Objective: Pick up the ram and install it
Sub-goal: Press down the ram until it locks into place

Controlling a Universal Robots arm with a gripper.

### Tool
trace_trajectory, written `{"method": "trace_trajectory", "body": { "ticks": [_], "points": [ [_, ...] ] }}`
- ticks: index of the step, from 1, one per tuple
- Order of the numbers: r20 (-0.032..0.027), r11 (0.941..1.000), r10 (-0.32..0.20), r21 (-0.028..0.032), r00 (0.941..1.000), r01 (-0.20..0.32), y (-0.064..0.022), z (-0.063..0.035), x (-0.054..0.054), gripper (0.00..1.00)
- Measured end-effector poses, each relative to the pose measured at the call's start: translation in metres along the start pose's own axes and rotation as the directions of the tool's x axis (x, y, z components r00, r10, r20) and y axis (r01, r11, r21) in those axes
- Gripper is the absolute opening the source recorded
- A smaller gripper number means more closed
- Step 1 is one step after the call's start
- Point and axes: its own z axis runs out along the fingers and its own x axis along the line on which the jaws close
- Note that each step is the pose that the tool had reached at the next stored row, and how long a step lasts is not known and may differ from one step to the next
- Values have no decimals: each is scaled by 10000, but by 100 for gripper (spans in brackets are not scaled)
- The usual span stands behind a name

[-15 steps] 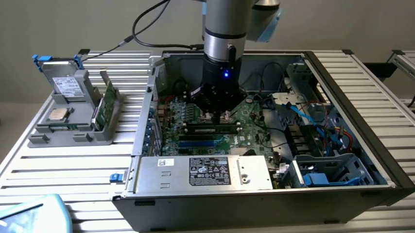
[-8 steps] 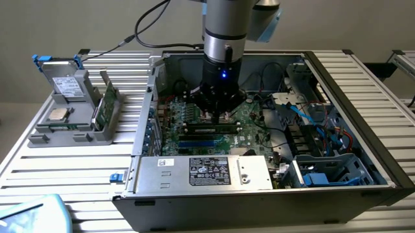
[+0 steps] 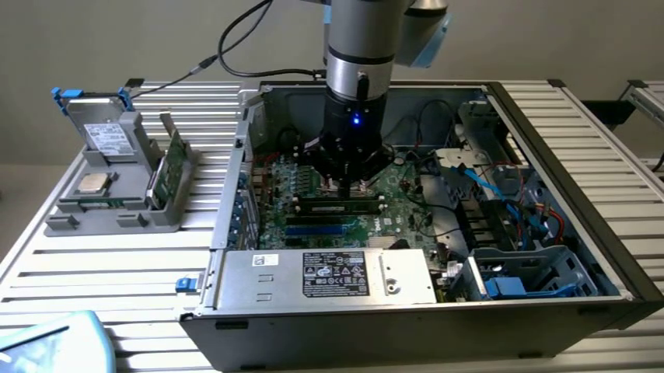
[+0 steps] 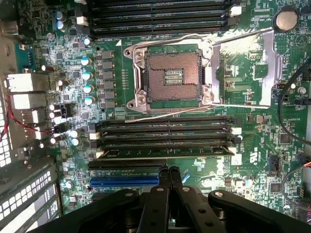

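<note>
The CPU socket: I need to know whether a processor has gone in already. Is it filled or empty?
Empty. The wrist view shows the CPU socket with its bare contact field exposed and its metal retention frame swung open beside it.

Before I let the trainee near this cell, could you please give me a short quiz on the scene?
1. True or false: the gripper has its fingers spread wide.
2. The ram is: A) held up in the air, B) lying along a motherboard slot just below the gripper, C) on the grey holder.
3. Fill in: the grey holder stands outside the computer case, on the exterior view's ____.

Key: 1 false, they are shut; 2 B; 3 left.
</note>
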Motion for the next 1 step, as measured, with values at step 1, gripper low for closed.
{"method": "trace_trajectory", "body": {
  "ticks": [1],
  "points": [
    [0,10000,0,0,10000,0,0,0,0,11]
  ]
}}
